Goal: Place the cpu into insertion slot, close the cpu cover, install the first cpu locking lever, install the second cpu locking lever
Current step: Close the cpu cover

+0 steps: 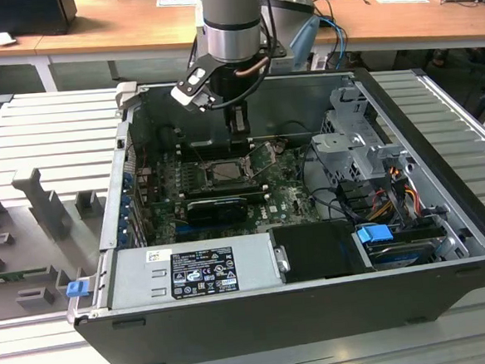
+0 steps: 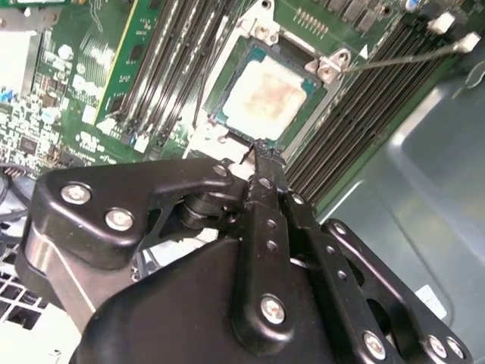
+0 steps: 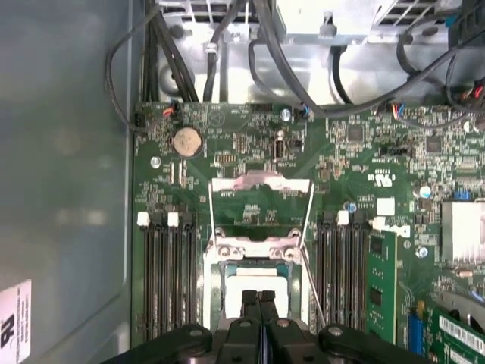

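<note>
The cpu (image 2: 265, 98), with a pale silvery-beige top, lies flat in the insertion slot (image 3: 209, 282) on the green board. The cpu cover (image 3: 261, 180), a grey frame with a cut-out centre, is swung open past the socket's far edge. Two thin wire levers (image 3: 309, 220) (image 3: 209, 220) stand released beside it, and one lever (image 2: 409, 57) juts out over the memory slots. My gripper (image 2: 261, 152) hangs just above the chip's near edge, shut with its fingers pressed together and nothing between them. In the exterior view the gripper (image 1: 239, 130) is inside the open case over the socket (image 1: 225, 171).
Black memory slots (image 3: 170, 273) flank the socket on both sides. A coin battery (image 3: 186, 141) and cables (image 3: 273, 61) lie beyond the cover. The power supply (image 1: 199, 268), drive cage (image 1: 356, 141) and case walls (image 1: 422, 128) hem in the board.
</note>
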`<state>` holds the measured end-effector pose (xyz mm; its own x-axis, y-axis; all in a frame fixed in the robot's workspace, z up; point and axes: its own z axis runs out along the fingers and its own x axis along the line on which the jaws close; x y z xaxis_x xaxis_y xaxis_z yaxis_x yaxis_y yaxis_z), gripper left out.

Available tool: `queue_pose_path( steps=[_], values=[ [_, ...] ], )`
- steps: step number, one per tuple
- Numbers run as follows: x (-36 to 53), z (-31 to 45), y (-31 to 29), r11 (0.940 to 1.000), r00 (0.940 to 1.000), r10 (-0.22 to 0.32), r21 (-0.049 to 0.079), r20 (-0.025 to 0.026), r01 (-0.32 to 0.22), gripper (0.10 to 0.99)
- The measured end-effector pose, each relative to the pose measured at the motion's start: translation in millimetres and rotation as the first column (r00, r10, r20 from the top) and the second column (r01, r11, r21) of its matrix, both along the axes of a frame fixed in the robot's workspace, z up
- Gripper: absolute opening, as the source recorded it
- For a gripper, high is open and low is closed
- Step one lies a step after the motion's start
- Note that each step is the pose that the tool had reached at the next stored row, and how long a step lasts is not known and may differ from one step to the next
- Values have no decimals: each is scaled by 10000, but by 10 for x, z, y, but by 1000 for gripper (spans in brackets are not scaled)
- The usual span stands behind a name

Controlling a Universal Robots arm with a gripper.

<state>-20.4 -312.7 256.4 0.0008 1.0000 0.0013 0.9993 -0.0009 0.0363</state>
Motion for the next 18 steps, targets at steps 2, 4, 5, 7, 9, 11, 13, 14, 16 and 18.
queue_pose_path(
  steps=[2,4,5,7,9,11,13,14,16,18],
  values=[
    [64,0,0,10000,10000,-3,0,0,3,106],
    [137,0,0,10000,10000,-5,0,-1,5,106],
    [152,0,0,10000,10000,-6,0,-1,6,106],
    [189,-1,0,10000,10000,-14,-1,-1,14,106],
    [231,0,0,10000,10000,-15,-2,-6,15,106],
    [297,0,0,10000,10000,-13,-3,-18,13,106],
    [359,-1,0,10000,10000,-16,-1,-38,16,106],
    [384,-1,1,10000,10000,-13,0,-40,13,106],
    [444,0,4,10000,10000,-10,-1,-43,10,106],
    [488,0,8,10000,10000,53,-2,-43,-53,106]
  ],
)
